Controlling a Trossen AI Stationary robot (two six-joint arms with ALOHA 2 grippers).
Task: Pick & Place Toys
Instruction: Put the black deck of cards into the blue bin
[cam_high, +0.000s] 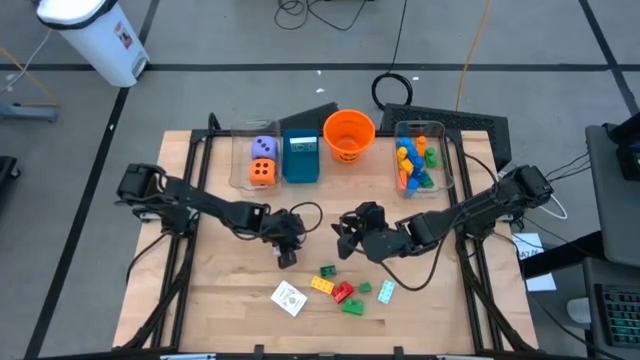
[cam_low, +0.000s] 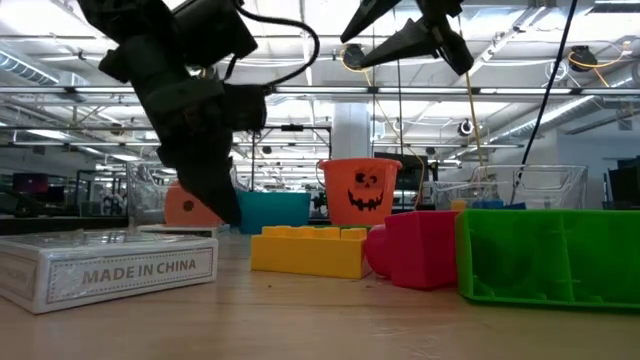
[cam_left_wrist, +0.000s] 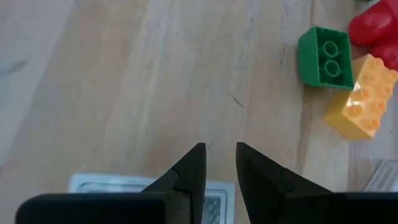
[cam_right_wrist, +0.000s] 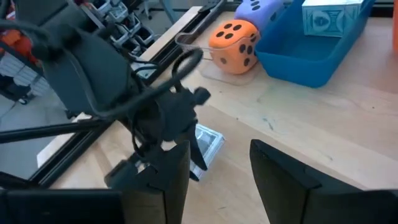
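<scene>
Card deck (cam_high: 289, 298) flat, long axis diagonal; left hand (cam_high: 287, 257) above, narrowly parted; right hand (cam_high: 343, 240) spread.

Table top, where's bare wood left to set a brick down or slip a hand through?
Bare wood lies on the table's near-left corner, left of the white card, and on the near-right corner beyond the brick cluster. A strip is also free between the two hands and the bins. It is crowded around the left hand, the right hand and those bricks.

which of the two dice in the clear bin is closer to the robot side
The orange die; the purple die sits behind it, farther from the arms.
</scene>
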